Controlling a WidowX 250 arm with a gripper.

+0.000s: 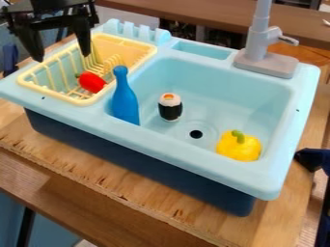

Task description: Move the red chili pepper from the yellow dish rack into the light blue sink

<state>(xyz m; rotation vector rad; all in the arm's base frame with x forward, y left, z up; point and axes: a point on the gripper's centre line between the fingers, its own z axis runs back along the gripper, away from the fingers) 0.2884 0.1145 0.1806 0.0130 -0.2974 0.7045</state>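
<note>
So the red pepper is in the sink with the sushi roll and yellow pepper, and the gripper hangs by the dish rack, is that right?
Not quite: the camera view shows the red pepper in the dish rack, not the sink. The rest is right.

We see bottle [124, 99] in sink [216, 70] by rack [31, 83]; sushi [170, 107] right of bottle; pepper [239, 146] beyond drain [196, 134], rightmost.
</note>
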